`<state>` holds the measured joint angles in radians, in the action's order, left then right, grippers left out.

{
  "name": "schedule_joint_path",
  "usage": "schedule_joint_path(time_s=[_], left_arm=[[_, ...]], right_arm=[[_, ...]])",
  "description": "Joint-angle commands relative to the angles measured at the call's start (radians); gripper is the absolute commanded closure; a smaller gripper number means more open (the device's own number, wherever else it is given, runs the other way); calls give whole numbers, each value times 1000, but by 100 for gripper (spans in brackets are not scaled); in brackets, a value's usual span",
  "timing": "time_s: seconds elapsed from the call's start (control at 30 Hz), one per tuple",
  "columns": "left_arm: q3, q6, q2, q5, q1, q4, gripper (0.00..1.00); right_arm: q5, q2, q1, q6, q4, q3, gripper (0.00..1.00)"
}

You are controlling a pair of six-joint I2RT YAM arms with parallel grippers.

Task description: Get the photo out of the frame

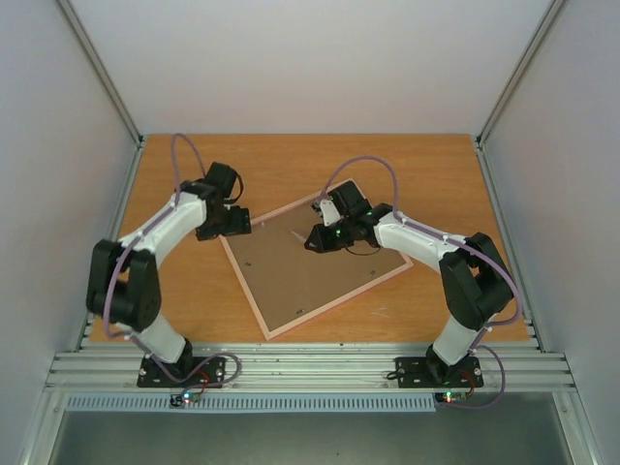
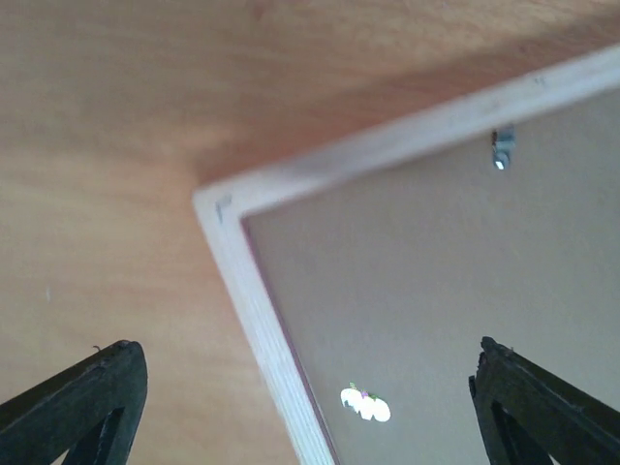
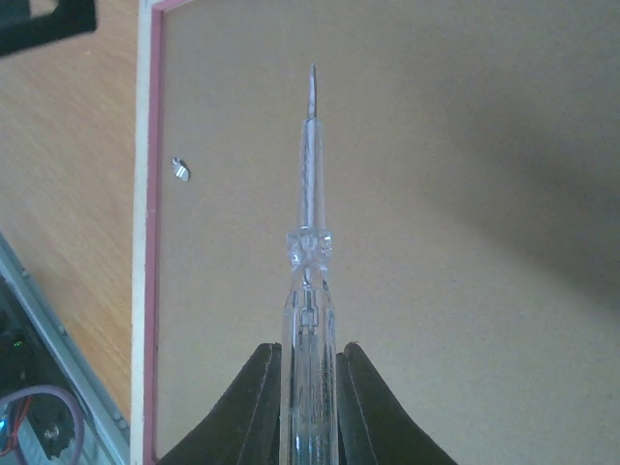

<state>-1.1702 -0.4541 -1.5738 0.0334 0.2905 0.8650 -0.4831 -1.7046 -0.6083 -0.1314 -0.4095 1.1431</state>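
Observation:
The frame [image 1: 245,288] lies face down and askew on the wooden table, its light wood back up, with a thin pink inner edge. A plain brown backing board [image 1: 310,281] fills it. The photo is hidden. My left gripper [image 1: 242,221] is open and empty above the frame's left corner [image 2: 254,291], its fingers [image 2: 107,387] either side of it. My right gripper [image 1: 315,237] is shut on a clear-handled screwdriver [image 3: 308,291]. It hovers over the board [image 3: 465,242], its tip pointing along it. A small metal tab [image 3: 180,170] sits on the board near the frame's rim [image 3: 145,242].
Another metal tab [image 2: 501,150] sits by the frame's far edge. A metal rail [image 1: 310,368] runs along the table's near edge by the arm bases. Grey enclosure walls [image 1: 58,145] stand on both sides and at the back.

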Motion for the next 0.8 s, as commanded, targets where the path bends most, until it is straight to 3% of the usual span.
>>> schedule_joint_path(time_s=[0.0, 0.17, 0.5, 0.77], left_arm=[[-143, 252, -160, 3, -50, 15, 8], [-273, 344, -313, -99, -75, 34, 8], [-383, 404, -478, -197, -77, 48, 10], [-384, 392, -510, -225, -76, 70, 24]], right_arm=[[22, 32, 9, 2, -1, -16, 99], [38, 60, 17, 1, -8, -36, 99], [44, 64, 28, 13, -5, -48, 99], [39, 70, 30, 9, -14, -50, 99]])
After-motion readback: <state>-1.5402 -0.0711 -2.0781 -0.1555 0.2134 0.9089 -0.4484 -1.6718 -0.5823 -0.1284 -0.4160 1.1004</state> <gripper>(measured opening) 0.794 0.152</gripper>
